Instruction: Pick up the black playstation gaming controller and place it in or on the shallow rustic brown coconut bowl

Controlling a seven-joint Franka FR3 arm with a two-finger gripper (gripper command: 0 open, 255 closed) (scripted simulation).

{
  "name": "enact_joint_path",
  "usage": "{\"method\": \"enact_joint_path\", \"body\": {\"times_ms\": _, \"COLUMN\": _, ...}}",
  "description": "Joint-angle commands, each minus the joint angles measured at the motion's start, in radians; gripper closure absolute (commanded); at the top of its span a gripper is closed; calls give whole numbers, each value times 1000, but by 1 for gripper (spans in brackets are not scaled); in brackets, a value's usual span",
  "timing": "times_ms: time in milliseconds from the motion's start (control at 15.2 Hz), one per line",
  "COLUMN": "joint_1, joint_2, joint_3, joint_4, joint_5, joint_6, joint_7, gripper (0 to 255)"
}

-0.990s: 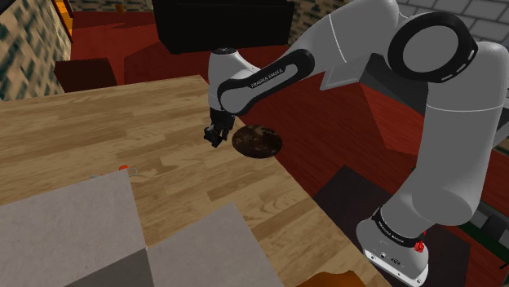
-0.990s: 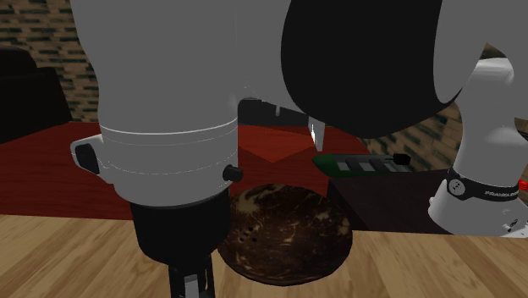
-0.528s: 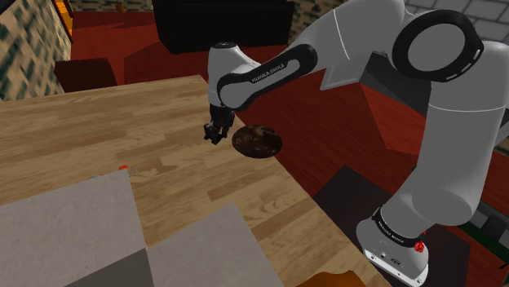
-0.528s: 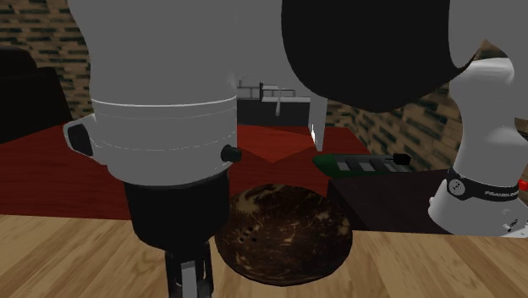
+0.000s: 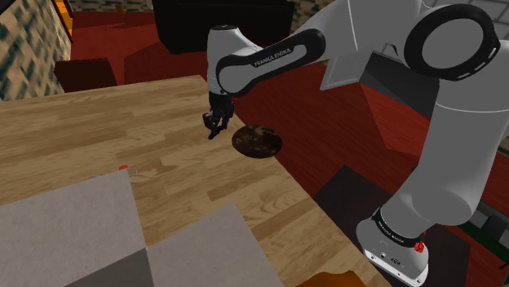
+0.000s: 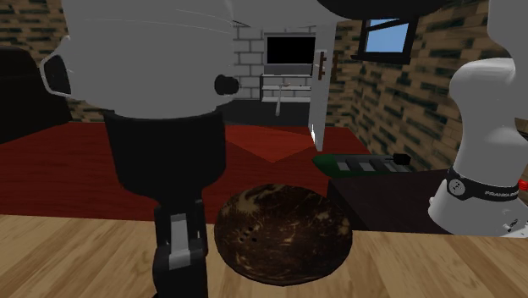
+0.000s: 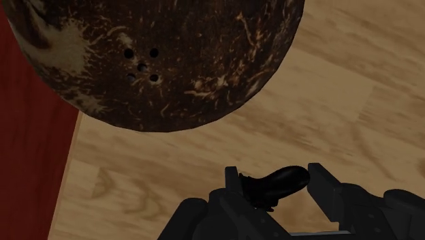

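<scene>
Squeezing the black controller (image 7: pixel 285 180) between the two fingers (image 7: pixel 233 183) of the gripper (image 7: pixel 274 185), so shut tight on it and not let go. Up in the air with it, off the wooden table (image 5: pixel 98 139), with only bare wood right under the controller. Held sideways, with the long way running across from one finger to the other. Not over the brown bowl (image 7: pixel 170 61) yet, just beside it. Seen from the hand, out ahead of the fingertips, past a strip of bare wood. Seen in the shoulder view, to the right of the gripper and a bit lower, resting flat on the table. Seen in the second exterior view, also to the right of the gripper, very close. Sitting right by the table edge too, with the red floor (image 5: pixel 326 139) just past it on the far side. So probably time to carry the controller sideways toward the bowl until right above the middle, then go down a little and open up. Better not to let go too soon, or down onto the wood. Better not to go too far either, or off the edge and onto the red floor. Wide and shallow, so likely an easy place to land.
</scene>
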Motion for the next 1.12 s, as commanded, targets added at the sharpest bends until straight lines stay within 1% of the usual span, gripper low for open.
{"method": "enact_joint_path", "body": {"times_ms": 0, "joint_1": -2, "joint_2": -12, "joint_3": 2, "joint_4": 10, "joint_5": 6, "joint_6": -22, "joint_7": -4, "gripper": 255}}
{"method": "enact_joint_path", "body": {"times_ms": 660, "joint_1": -7, "joint_2": -59, "joint_3": 11, "joint_4": 80, "joint_5": 26, "joint_6": -136, "joint_7": -16, "gripper": 255}}
{"method": "enact_joint_path", "body": {"times_ms": 1056, "joint_1": -76, "joint_2": -302, "joint_3": 7, "joint_4": -223, "joint_5": 122, "joint_6": -63, "joint_7": -114, "gripper": 255}}
